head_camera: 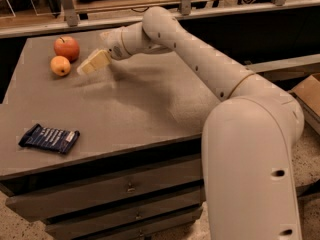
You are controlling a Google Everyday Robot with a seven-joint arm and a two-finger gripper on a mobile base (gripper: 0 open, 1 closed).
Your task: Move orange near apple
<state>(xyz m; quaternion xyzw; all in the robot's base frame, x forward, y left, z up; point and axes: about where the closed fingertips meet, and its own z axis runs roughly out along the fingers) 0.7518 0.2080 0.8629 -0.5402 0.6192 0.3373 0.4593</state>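
Observation:
The apple [66, 47], red-orange with a dark stem, sits at the far left of the grey table top [150, 104]. The orange [60, 65], smaller and yellow-orange, rests on the table just in front of the apple, almost touching it. My gripper [93, 63], pale cream, hangs low over the table just right of the orange with a small gap between them. It holds nothing. The white arm [190, 49] reaches in from the right.
A dark blue snack packet [49, 138] lies near the table's front left edge. Drawers [130, 186] run under the table front. A rail and shelf [125, 6] stand behind the table. The robot's large white body [255, 159] fills the right foreground.

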